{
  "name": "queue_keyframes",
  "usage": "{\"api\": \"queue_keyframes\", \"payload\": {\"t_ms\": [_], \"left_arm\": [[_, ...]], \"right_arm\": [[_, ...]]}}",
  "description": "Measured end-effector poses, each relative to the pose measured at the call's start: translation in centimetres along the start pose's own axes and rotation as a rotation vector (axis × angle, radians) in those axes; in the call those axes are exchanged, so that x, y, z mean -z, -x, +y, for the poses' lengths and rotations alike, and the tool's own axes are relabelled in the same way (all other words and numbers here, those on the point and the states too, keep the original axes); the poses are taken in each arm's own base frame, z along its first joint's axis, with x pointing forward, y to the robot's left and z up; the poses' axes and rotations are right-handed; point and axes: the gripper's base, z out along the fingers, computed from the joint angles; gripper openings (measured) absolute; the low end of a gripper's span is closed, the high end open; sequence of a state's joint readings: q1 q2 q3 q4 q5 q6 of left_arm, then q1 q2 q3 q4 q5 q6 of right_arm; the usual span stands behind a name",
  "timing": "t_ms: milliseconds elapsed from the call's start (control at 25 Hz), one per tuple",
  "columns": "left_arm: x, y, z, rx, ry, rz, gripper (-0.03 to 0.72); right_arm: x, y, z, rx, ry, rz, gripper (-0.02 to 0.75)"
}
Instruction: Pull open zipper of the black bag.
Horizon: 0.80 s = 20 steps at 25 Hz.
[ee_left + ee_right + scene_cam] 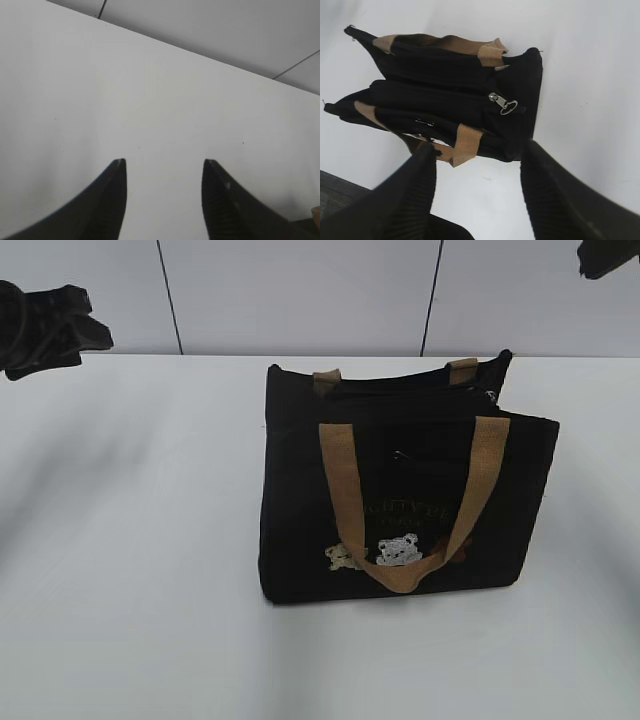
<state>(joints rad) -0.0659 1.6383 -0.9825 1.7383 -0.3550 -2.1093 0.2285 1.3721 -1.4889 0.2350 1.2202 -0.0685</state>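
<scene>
Though both arms are up and ready, nothing has touched the bag [300, 500] yet. It stands upright near the middle of the white table [130, 540], its front with the bear patches [385, 553] facing the exterior camera and one tan handle [340, 480] drooping down over that face.

The left gripper [164, 200] hangs over bare tabletop at the left, well apart from the bag; its fingers [107, 200] stand spread with nothing between them. The right gripper [475, 195] hovers above the bag's right end, fingers likewise released and empty, looking down at a slant on the top.

From that right wrist view the zipper [445, 92] runs along the top seam between the handles, and it appears closed as far as I can see, with the silver pull [504, 103] lying near the end of the bag closest to that gripper. The pull lies loose on the fabric, untouched.

So I'd judge the task barely begun: the approach is partly made, at least on the right side. What's left is nearly everything, as I read it: reaching the pull, pinching it, probably steadying the bag with the other arm, and drawing the slider along the seam.
</scene>
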Motion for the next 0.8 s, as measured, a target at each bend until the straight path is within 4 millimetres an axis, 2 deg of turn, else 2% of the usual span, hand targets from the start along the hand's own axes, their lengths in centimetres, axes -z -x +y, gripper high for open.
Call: {"api": "queue_keyframes", "payload": {"t_ms": [440, 680, 800], "left_arm": [[0.3, 0.3, 0.5, 0.005, 0.009, -0.010, 0.368], [0.3, 0.2, 0.4, 0.005, 0.002, -0.005, 0.368], [0.3, 0.2, 0.4, 0.005, 0.002, -0.005, 0.368]], "right_arm": [[0.2, -0.3, -2.6, 0.015, -0.231, 0.016, 0.410], [-0.3, -3.1, -7.4, -0.171, -0.276, 0.089, 0.410], [-0.7, -5.2, -8.0, -0.212, -0.261, 0.127, 0.410]]}}
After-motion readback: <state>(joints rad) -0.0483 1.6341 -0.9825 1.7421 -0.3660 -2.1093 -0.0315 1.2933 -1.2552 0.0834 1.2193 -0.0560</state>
